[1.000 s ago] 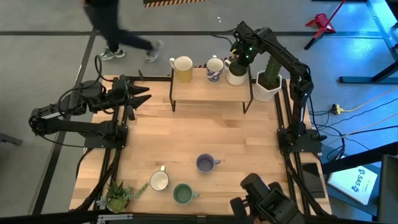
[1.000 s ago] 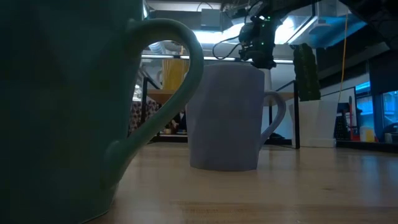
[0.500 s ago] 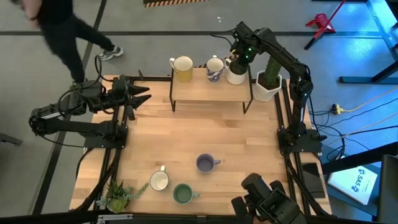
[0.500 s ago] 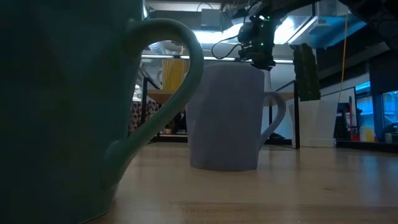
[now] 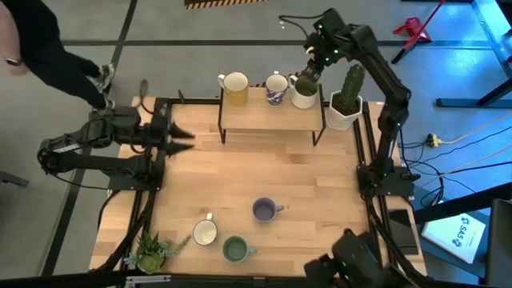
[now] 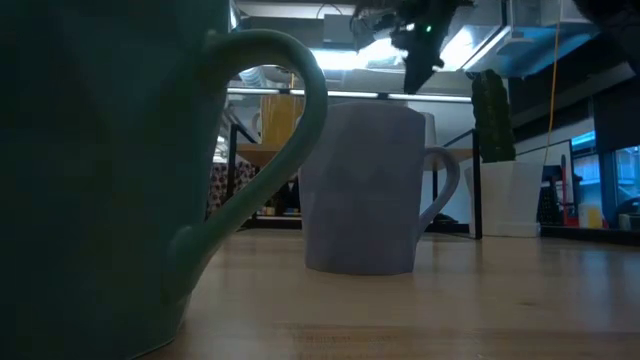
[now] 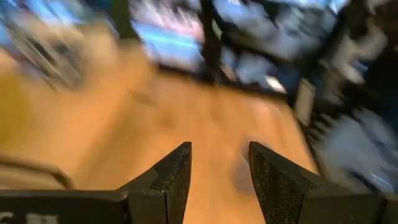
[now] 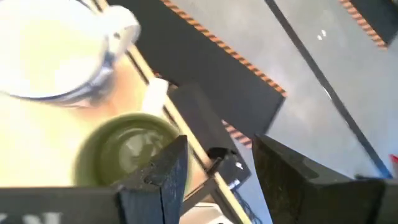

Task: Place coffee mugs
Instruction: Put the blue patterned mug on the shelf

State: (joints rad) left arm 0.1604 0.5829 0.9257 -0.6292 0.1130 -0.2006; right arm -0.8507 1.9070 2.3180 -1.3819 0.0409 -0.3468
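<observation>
Three coffee mugs stand on the wooden shelf at the far edge: a yellow one, a white and blue one and a white one with an olive-green inside. My right gripper hangs open just above this last mug, clear of it. On the near table stand a purple mug, a white mug and a green mug. My left gripper is open at the table's left edge, holding nothing.
A white pot with a cactus stands at the shelf's right end, close to my right arm. A small green plant lies at the near left corner. A person walks on the floor beyond the far left.
My right gripper has opened, let go of the olive-lined mug on the shelf and risen up and toward the far edge; the mug stays upright on the shelf. My left gripper has swung a little toward the near edge. The person has walked to the left.
</observation>
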